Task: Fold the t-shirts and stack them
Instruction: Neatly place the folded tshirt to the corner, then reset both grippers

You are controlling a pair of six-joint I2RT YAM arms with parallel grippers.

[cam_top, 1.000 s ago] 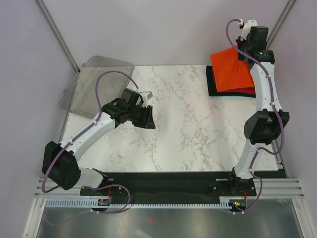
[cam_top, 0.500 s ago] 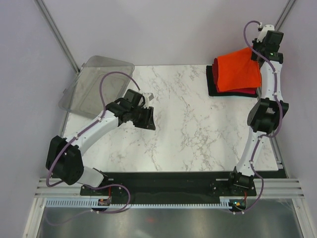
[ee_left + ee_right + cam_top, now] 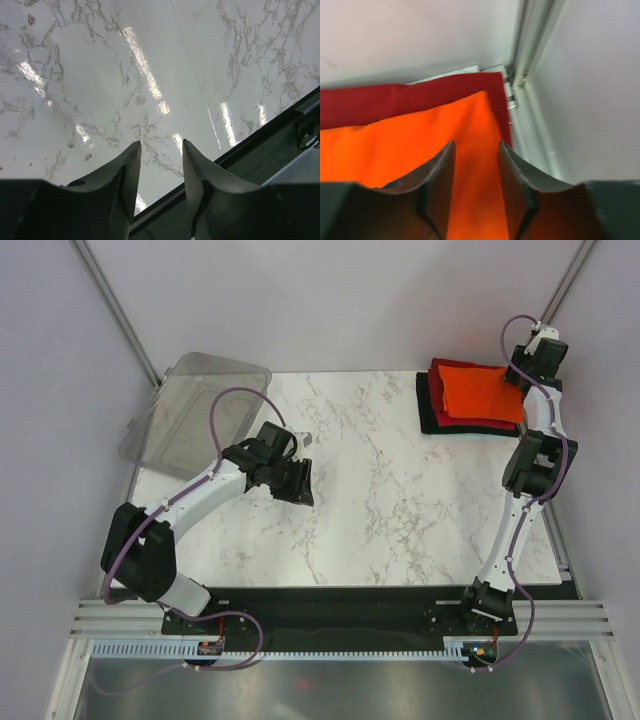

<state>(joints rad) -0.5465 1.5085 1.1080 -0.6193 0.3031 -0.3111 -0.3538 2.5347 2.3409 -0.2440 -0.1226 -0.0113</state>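
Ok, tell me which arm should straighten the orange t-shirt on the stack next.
Right, probably. The right fingers hang open directly over the orange t-shirt at the far right corner. The left fingers are open over the marble tabletop, far across from it.

Colour check from my end: under my right fingers, which are dark grey-black, the orange t-shirt is plain and bright. A dark red t-shirt peeks out just past them, with a black t-shirt underneath. Below my left fingers, same dark shade, the table is glossy white marble with grey veins. The left arm and right arm are white with black joints.
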